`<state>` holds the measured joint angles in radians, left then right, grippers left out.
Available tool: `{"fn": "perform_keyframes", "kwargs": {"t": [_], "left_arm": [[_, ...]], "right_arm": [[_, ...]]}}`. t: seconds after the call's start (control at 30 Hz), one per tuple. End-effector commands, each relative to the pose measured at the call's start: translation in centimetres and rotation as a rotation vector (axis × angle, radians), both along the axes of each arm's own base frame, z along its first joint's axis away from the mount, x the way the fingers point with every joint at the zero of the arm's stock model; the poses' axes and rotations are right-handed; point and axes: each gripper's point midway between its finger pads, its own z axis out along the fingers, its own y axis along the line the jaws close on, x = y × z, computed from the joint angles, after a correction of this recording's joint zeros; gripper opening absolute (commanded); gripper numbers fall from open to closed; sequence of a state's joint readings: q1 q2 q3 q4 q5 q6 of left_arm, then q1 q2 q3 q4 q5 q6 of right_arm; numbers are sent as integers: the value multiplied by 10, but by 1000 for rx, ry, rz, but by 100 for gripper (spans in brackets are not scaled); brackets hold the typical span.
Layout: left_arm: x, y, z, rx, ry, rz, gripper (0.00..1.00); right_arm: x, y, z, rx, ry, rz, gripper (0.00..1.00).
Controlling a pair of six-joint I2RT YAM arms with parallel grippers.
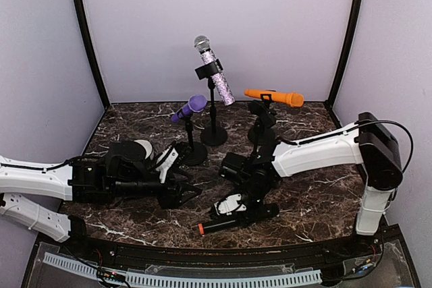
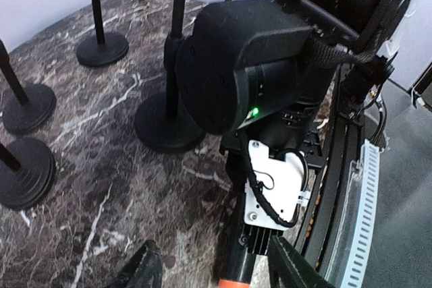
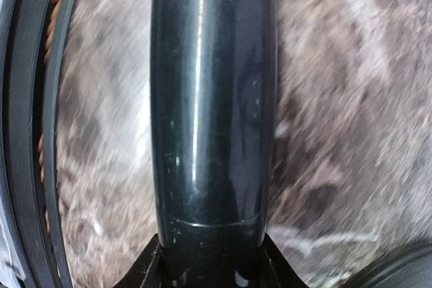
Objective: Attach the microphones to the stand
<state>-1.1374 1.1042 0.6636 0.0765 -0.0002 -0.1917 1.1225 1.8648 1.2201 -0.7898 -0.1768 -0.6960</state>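
Right gripper [image 1: 239, 215], seen from above, bears down on the black microphone with the orange end [image 1: 214, 224], which lies flat on the dark marbled tabletop [image 1: 135, 224] near your front edge. Behind it three are already mounted: the glittery lilac microphone with the silver mesh head [image 1: 216, 75] on the tall centre stand [image 1: 213, 116], the all-purple microphone [image 1: 189, 108] and the all-orange microphone [image 1: 273, 97] on shorter ones. Left gripper [image 1: 183, 195] moves nearby, well above the table, jaws apart, empty. Your left wrist view shows a fourth round black stand base [image 2: 165, 126] just past the right wrist, its clip out of frame. Your right wrist view has both fingers [image 3: 145, 264] snug against the glossy black barrel. By the look of it, you have one mounting left.
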Motion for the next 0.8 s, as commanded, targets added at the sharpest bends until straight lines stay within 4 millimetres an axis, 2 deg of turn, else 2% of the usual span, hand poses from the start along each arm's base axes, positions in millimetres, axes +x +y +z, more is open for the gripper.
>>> {"fn": "perform_keyframes", "kwargs": {"t": [0.0, 0.13, 0.23, 0.37, 0.43, 0.47, 0.5, 0.6, 0.7, 0.77], "left_arm": [[-3, 17, -14, 125, 98, 59, 56], [-5, 20, -22, 166, 122, 56, 58], [-7, 17, -26, 174, 138, 42, 62], [-6, 8, -16, 123, 121, 25, 68], [-5, 5, -21, 143, 115, 14, 73], [-6, 4, -26, 170, 117, 3, 73], [-7, 3, -32, 201, 126, -9, 73], [-15, -7, -50, 283, 170, -88, 71], [-30, -22, -61, 340, 244, -198, 65], [-32, -30, -68, 381, 266, -228, 63]], "right_arm": [[2, 27, -5, 22, 6, -54, 29], [0, 21, -2, 30, 2, -75, 50], [0, 22, 28, 91, 36, -102, 70], [4, 8, 74, 187, 42, -106, 78], [7, -6, 90, 224, 14, -125, 83], [8, -13, 96, 240, 4, -140, 95], [8, -20, 102, 256, -2, -147, 99], [9, -47, 108, 274, -25, -195, 100], [12, -73, 120, 314, -57, -253, 100], [16, -90, 122, 334, -78, -302, 100]]}}
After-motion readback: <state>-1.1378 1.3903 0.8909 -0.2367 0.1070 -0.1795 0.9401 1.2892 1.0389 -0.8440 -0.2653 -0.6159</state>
